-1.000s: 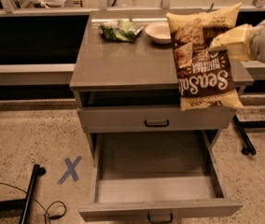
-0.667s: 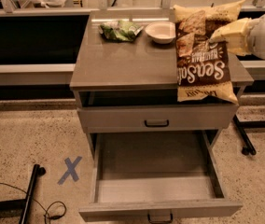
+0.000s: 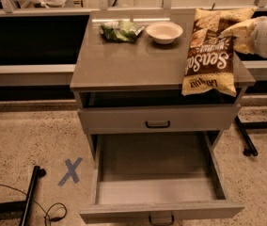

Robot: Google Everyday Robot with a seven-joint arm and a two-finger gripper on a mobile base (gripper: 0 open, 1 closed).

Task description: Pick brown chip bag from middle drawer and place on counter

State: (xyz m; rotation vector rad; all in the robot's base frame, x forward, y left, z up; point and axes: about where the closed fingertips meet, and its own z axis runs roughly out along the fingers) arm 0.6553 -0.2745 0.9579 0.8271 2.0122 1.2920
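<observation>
The brown chip bag point(image 3: 210, 52) hangs upright over the right side of the counter point(image 3: 133, 60), with its lower edge past the counter's front right edge. My gripper point(image 3: 234, 33) comes in from the right and is shut on the bag's upper right part. The middle drawer point(image 3: 157, 173) is pulled wide open below, and its grey interior holds nothing.
A small green bag point(image 3: 119, 30) and a pale bowl point(image 3: 164, 32) sit at the back of the counter. A shallower closed drawer front point(image 3: 157, 119) with a dark handle lies under the counter. A blue X point(image 3: 71, 171) marks the floor at left, near a black stand leg point(image 3: 30, 199).
The view has not shifted, so the cabinet sits in the same place in frame. The bag has moved back with the gripper, further over the counter.
</observation>
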